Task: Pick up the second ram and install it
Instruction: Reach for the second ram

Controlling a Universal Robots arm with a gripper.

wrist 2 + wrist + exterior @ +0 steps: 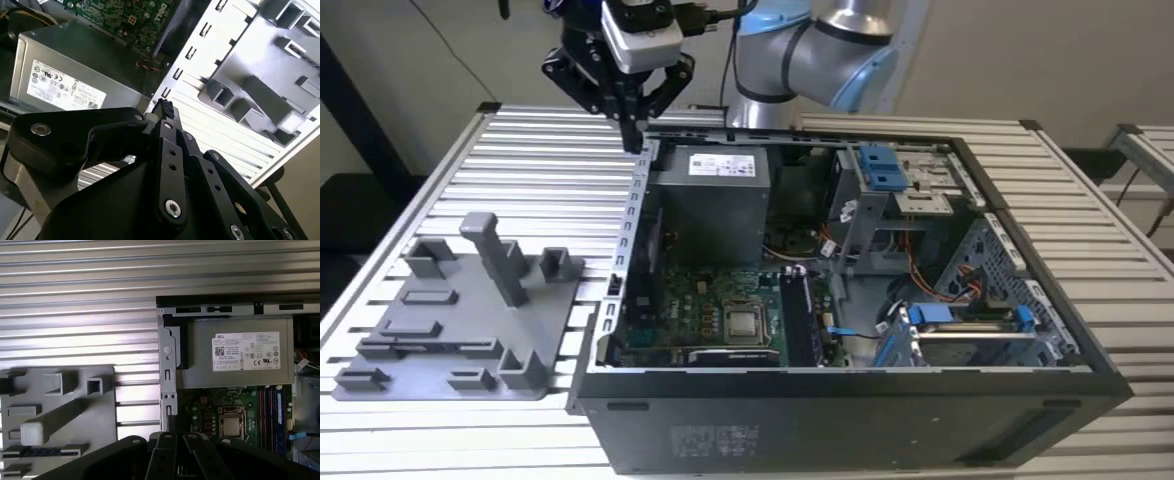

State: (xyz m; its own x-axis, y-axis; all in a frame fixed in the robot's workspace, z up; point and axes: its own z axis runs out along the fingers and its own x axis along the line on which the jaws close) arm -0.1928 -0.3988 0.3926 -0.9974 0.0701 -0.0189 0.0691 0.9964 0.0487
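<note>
My gripper (636, 132) hangs shut with nothing in it above the back corner of the open computer case (854, 400), on the exterior view's left. Its black fingers (165, 112) meet at their tips over the case wall. A dark, narrow strip with a row of chips, which looks like the second ram (47, 452), lies in a slot of the grey fixture tray (100, 405). The tray (454, 330) sits on the table beside the case, well away from the gripper. Inside the case lies the green motherboard (707, 300), with its memory slots (272, 415) beside the processor socket.
A grey power supply (720, 200) fills the case's back corner just under the gripper. Blue drive brackets (887, 170) and loose cables (947, 290) crowd the case's far side. The tray's one upright post stands tall. The slatted metal table (520, 170) surrounds everything.
</note>
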